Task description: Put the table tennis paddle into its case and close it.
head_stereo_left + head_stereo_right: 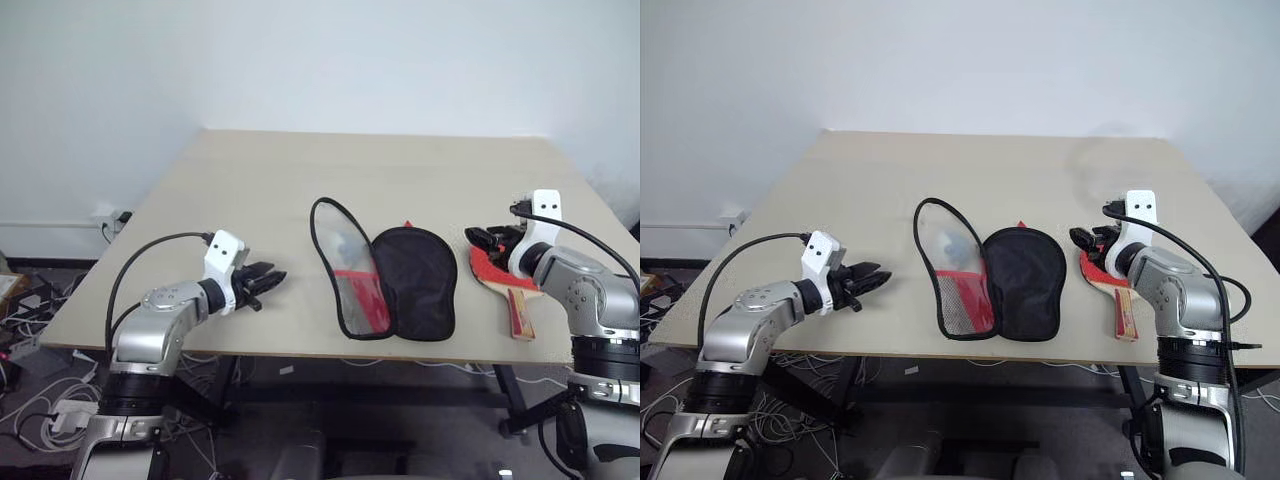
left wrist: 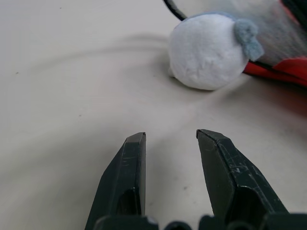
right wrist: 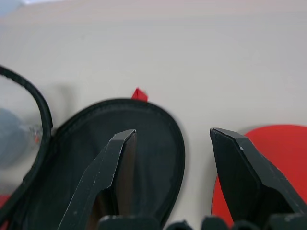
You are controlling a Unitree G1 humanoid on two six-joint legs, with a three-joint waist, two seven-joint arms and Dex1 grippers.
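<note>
The right gripper point(image 1: 492, 240), jaws apart and empty, hides part of the paddle point(image 1: 505, 282) at right; the case point(image 1: 385, 270) lies open mid-table point(image 1: 260, 190); left gripper point(image 1: 268, 280) open, white wall point(image 1: 320, 60) behind.

I note a light wooden table point(image 1: 250, 200) against a white wall point(image 1: 300, 60), with tangled cables point(image 1: 40, 310) and a wall socket point(image 1: 110, 222) on the floor side at left.

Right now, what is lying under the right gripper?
Under the right gripper, the table tennis paddle lies red face up on the table, handle toward the near edge. The arm covers part of the face; the case lies beside it, open.
</note>
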